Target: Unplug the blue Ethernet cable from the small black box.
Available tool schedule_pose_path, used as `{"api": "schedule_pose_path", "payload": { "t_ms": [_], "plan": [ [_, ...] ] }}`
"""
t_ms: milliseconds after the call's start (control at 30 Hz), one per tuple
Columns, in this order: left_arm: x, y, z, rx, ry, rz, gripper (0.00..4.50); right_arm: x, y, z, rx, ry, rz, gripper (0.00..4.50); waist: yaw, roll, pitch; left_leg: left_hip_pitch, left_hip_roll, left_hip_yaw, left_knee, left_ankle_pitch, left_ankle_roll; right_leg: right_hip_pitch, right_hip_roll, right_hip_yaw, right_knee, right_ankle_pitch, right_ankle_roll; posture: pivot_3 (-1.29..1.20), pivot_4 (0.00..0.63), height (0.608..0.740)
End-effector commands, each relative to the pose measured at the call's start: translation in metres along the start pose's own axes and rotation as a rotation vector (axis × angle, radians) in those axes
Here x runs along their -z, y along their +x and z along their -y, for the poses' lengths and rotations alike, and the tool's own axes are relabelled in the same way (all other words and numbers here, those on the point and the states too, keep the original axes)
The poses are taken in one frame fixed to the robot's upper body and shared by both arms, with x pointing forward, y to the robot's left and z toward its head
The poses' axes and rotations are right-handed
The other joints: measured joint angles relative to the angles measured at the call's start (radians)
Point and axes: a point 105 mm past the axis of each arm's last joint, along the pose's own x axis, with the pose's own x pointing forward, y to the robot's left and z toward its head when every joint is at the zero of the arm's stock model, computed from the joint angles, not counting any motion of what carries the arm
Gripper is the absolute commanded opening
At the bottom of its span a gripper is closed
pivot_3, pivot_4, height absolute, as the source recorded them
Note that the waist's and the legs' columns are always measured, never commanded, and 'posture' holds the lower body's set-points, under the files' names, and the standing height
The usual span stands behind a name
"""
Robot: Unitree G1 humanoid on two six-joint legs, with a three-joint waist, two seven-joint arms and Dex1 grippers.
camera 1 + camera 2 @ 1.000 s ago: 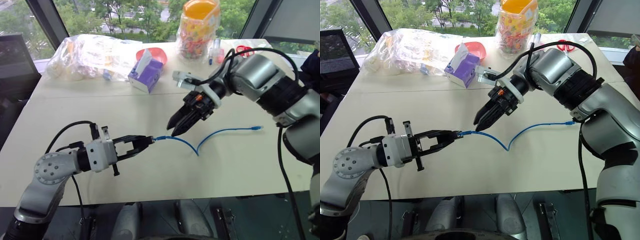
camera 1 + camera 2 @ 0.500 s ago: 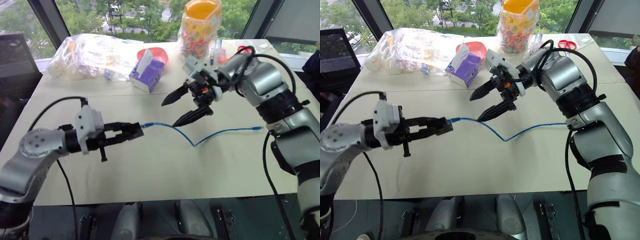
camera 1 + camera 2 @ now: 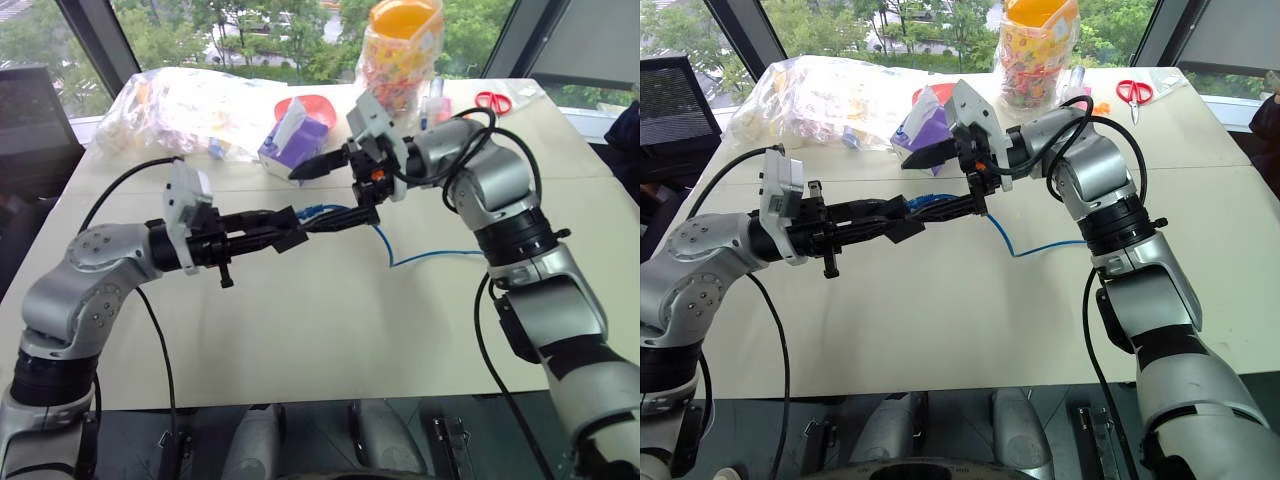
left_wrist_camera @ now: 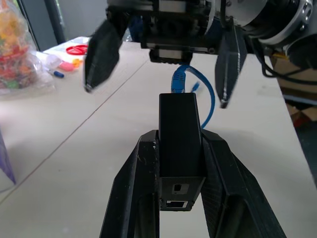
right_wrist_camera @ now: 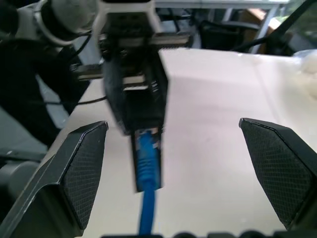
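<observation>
My left pincer (image 4: 181, 163) clamps the small black box (image 4: 179, 136), while my right pincer (image 5: 185, 168) gapes around its plugged-in blue Ethernet cable (image 5: 147, 163).

Above the middle of the pale rectangular desk (image 3: 300, 340), the left pincer (image 3: 908, 225) holds the small matte black box (image 4: 179, 144) level, facing the right pincer (image 3: 948, 180), whose fingers stand on either side of the plug end. The thin bright-blue Ethernet cable (image 3: 410, 262) runs from the box down to the desk at the right. Behind them stands a purple tissue box (image 3: 290, 150); the clear plastic bag (image 3: 180, 110) lies to its left.
</observation>
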Motion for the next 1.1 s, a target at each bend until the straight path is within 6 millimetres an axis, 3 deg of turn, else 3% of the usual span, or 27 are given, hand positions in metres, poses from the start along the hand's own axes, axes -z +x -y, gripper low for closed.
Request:
{"api": "schedule_pose_path", "payload": {
  "t_ms": [33, 567, 667, 767, 1100],
  "plan": [
    [-0.017, -0.002, 0.000, -0.006, 0.039, 0.042, 0.50, -0.015, -0.005, 0.005, 0.031, -0.037, 0.031, 4.44, 0.000, 0.000, 0.000, 0.000, 0.000, 0.000, 0.000, 0.000, 0.000, 0.000, 0.000, 0.000, 0.000, 0.000, 0.000, 0.00, 0.150, 0.740],
    [-0.011, -0.005, -0.001, -0.022, 0.062, 0.009, 0.50, -0.002, -0.017, 0.005, 0.005, -0.048, -0.060, 4.44, -0.004, 0.000, 0.000, 0.000, 0.000, 0.000, 0.000, 0.000, 0.000, 0.000, 0.000, 0.000, 0.000, 0.000, 0.000, 0.00, 0.150, 0.740],
    [-0.009, -0.004, 0.000, -0.018, 0.066, 0.002, 0.50, -0.003, -0.016, 0.005, -0.001, -0.050, -0.060, 3.67, -0.004, 0.000, 0.000, 0.000, 0.000, 0.000, 0.000, 0.000, 0.000, 0.000, 0.000, 0.000, 0.000, 0.000, 0.000, 0.00, 0.150, 0.740],
    [-0.006, -0.003, 0.001, -0.012, 0.070, -0.005, 0.50, -0.003, -0.014, 0.004, -0.013, -0.051, -0.061, 2.15, -0.004, 0.000, 0.000, 0.000, 0.000, 0.000, 0.000, 0.000, 0.000, 0.000, 0.000, 0.000, 0.000, 0.000, 0.000, 0.00, 0.150, 0.740],
    [-0.005, -0.002, 0.002, 0.002, 0.082, -0.013, 0.50, -0.003, -0.012, -0.005, -0.071, -0.037, -0.071, 2.15, -0.004, 0.000, 0.000, 0.000, 0.000, 0.000, 0.000, 0.000, 0.000, 0.000, 0.000, 0.000, 0.000, 0.000, 0.000, 0.00, 0.150, 0.740]
  ]
}}
